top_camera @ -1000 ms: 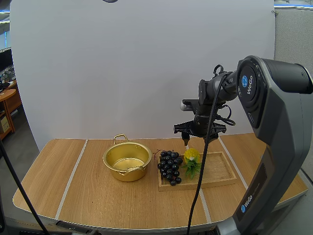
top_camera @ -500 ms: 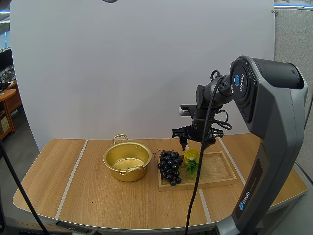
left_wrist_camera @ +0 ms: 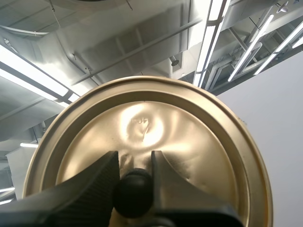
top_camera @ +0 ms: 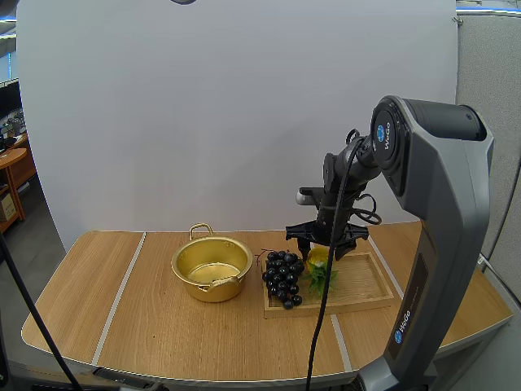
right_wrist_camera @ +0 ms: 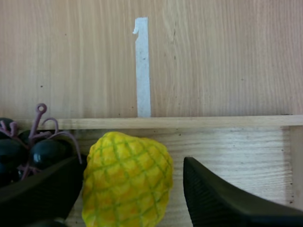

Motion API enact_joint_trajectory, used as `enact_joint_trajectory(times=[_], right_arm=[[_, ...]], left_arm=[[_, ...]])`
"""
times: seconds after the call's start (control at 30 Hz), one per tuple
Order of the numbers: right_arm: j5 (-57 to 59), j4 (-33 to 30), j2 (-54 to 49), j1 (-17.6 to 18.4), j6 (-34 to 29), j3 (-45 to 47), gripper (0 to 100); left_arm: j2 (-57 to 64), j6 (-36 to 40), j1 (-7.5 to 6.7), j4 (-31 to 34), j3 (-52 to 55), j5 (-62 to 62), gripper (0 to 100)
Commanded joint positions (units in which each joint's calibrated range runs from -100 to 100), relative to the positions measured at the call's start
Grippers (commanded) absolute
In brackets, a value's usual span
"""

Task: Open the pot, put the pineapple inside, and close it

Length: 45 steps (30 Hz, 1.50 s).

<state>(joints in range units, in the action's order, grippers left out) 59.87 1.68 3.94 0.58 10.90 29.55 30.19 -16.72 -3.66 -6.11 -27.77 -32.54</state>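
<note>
Pineapple is being straddled by the right gripper. Its black fingers are being held spread, one on each side of the yellow body. A clear gap is showing on the side away from the grapes; on the grapes' side, contact cannot be told.

In the high view the pineapple is lying in the wooden tray, just beside the grapes. Its yellow body is turned toward the far rim and its green leaves toward the near one. That long axis is being crossed by the fingers' line of closing, so the fruit is judged to be offered across its narrow width. The right gripper is judged to need closing, with care that no grape stem is being caught.

The pot is standing open on the table, left of the tray. Its lid is being held up by the left gripper, which is clenched on the lid's black knob.
</note>
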Motion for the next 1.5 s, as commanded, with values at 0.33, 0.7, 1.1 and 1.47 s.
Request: enact_joint_trajectory(times=[0.33,0.7,1.1,1.47], right_arm=[[-3.11,0.14,3.77,-0.16,-0.10,-0.48,100],[-1.64,0.15,3.19,-0.16,-0.10,-0.48,0],[-2.44,0.15,-15.42,1.77,2.94,-0.48,0],[-0.49,-0.97,-24.75,11.35,5.12,-4.05,0]], left_arm=[[0.34,0.59,-0.11,0.51,-0.40,1.90,0],[0.34,0.59,-0.11,0.51,-0.40,1.90,0],[0.34,0.59,-0.11,0.51,-0.40,1.90,0],[0.34,0.59,-0.11,0.51,-0.40,1.90,0]])
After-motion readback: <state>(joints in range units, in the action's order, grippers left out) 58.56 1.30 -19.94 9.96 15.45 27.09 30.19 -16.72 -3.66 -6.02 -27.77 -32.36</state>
